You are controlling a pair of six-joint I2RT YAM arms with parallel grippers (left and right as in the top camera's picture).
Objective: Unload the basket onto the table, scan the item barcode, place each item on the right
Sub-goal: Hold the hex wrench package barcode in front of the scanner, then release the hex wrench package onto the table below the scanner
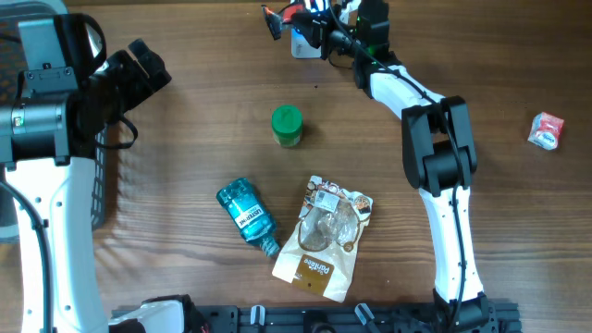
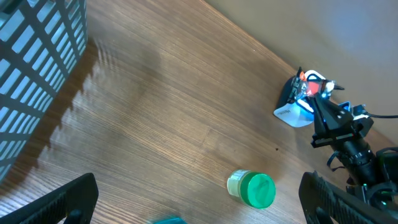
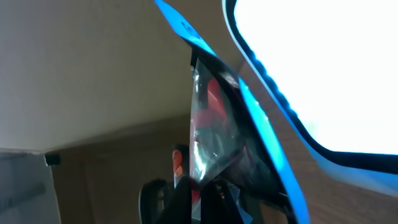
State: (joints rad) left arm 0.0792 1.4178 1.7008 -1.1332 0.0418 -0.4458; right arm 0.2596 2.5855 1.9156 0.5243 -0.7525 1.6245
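Observation:
My right gripper (image 1: 313,22) is at the far edge of the table, shut on a small packet (image 1: 280,18) of clear film with red contents and a blue edge. In the right wrist view the packet (image 3: 211,124) rises from between the dark fingers (image 3: 180,193), close beside a bright white device with a blue rim (image 3: 323,74). That device (image 1: 303,44) sits just below the packet in the overhead view, and the left wrist view shows it as well (image 2: 292,115). No barcode is readable. My left gripper (image 1: 148,69) hangs open and empty at the left, its fingers (image 2: 56,202) wide apart.
A green-lidded jar (image 1: 287,126) stands mid-table. A blue bottle (image 1: 246,215) and a brown snack pouch (image 1: 324,239) lie nearer the front. A small red-and-white packet (image 1: 546,130) lies at the right. A grey mesh basket (image 1: 106,185) sits under the left arm.

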